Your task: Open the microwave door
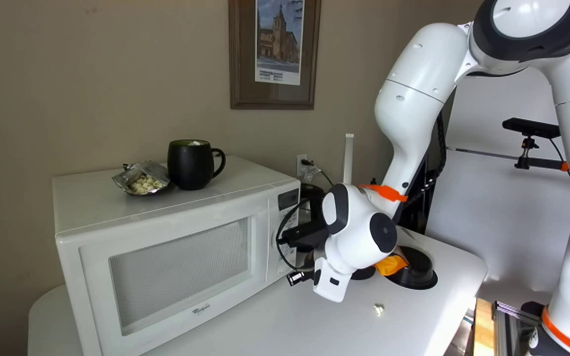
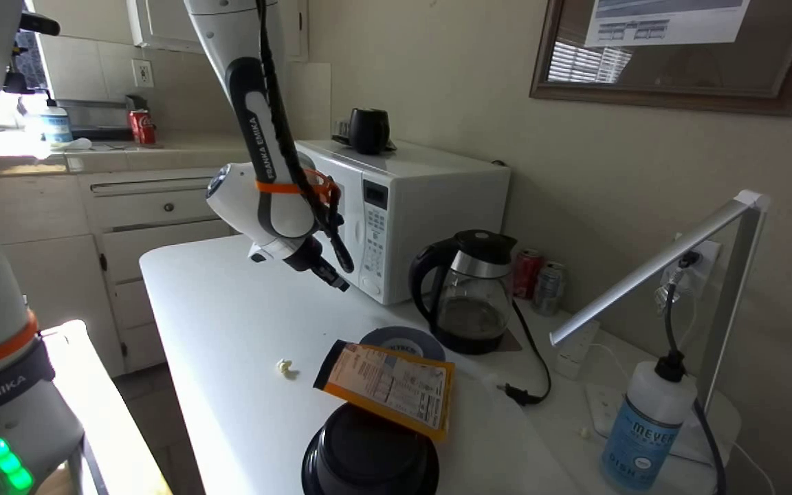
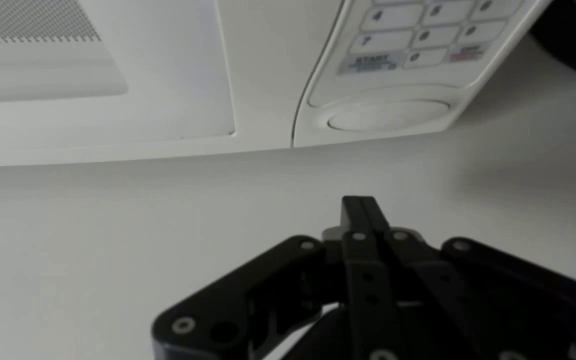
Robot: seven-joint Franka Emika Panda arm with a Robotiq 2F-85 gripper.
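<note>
In an exterior view the boxy white microwave (image 2: 444,213) stands at the far end of a smooth white table (image 2: 231,302), and its wide white, grey-windowed microwave door (image 1: 176,277) is closed, flush with the narrow white control panel (image 3: 413,55) to its right. The black metal 2-fingered gripper (image 3: 359,200) has its fingertips pressed together with nothing between them; in the wrist view a strip of tabletop shows between them and the panel. The step in hand looks like lining up with the wide white oval button (image 3: 390,115) at the panel's bottom — probably the door release — with the push not yet made. The next move calls for bringing the closed tips level with that oval and pressing it squarely inward; then the door's right edge would need hooking and swinging toward the left. Just right of the microwave sits a glass kettle (image 2: 475,299) with black lid and handle, which a sideways slip could knock. On top, a rounded black mug (image 1: 191,168) and a crumpled silver foil bag (image 1: 156,170) of pale popcorn (image 1: 145,184) might jostle under a hard shove. Nearer lies a round black bowl-like vessel (image 2: 368,447) with an orange-yellow rectangular packet (image 2: 396,385) partly over it, likely outside the door's sweep. The white jointed arm (image 1: 356,247) hangs before the panel and may block the door's swing.
</note>
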